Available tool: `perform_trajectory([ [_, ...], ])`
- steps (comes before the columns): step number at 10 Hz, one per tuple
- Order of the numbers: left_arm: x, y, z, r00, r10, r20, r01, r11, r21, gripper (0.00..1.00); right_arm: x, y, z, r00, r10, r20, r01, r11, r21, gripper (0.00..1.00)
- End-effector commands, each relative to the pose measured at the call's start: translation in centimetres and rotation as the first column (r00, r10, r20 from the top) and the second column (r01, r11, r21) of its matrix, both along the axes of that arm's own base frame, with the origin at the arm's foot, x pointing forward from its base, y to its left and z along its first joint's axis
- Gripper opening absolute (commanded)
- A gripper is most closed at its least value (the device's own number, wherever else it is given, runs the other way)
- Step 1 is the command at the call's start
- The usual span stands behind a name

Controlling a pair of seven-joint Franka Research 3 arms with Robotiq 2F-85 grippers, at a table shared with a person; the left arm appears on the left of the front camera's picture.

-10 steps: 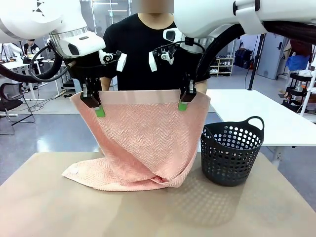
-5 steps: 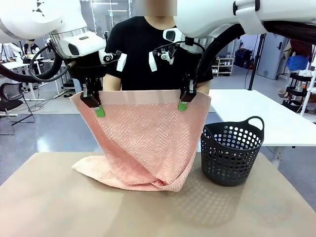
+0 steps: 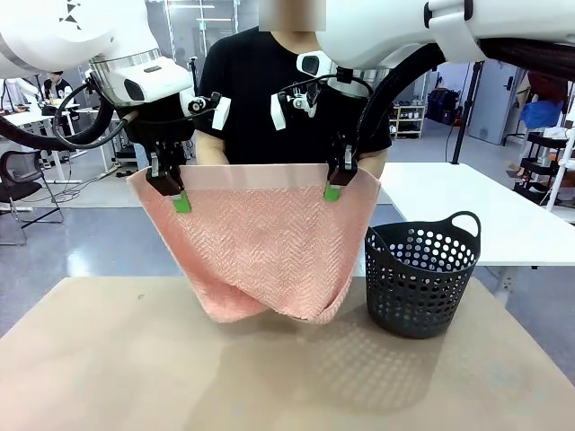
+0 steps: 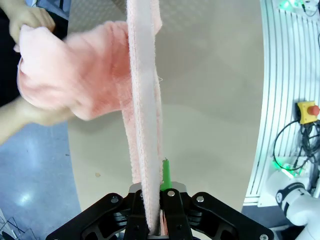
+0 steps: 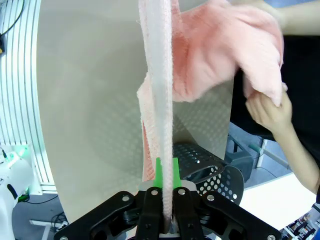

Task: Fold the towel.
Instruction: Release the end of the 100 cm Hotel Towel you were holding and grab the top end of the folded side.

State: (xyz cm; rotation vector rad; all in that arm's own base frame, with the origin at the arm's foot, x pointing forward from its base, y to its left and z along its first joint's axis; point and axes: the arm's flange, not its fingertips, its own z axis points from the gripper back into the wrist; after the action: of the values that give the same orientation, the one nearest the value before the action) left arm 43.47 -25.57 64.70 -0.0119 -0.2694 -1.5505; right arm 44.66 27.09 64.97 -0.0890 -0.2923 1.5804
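The left gripper (image 3: 177, 196) is pinched shut on the top edge of the pink towel (image 3: 260, 242) at 10 o'clock, and the right gripper (image 3: 335, 186) grips it at 2 o'clock. The towel hangs above the table (image 3: 99, 377). A person's hand (image 5: 267, 107) holds its other end. The basket (image 3: 420, 285) stands at 4 o'clock of the towel

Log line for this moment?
left gripper: shut on towel top edge | right gripper: shut on same edge | far end: in person's hands | basket: apart
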Motion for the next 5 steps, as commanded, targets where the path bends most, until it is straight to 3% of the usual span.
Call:
perform_trajectory([
  [1,0.02,0.03,0.21,1.000,-0.005,-0.004,0.005,1.000,0.004,0.00,0.05,0.00,0.04,1.000,0.003,-0.002,-0.003,1.000,-0.004,0.00],
  [5,0.02,0.03,0.21,1.000,-0.005,-0.004,0.005,1.000,0.004,0.00,0.05,0.00,0.04,1.000,0.003,-0.002,-0.003,1.000,-0.004,0.00],
])
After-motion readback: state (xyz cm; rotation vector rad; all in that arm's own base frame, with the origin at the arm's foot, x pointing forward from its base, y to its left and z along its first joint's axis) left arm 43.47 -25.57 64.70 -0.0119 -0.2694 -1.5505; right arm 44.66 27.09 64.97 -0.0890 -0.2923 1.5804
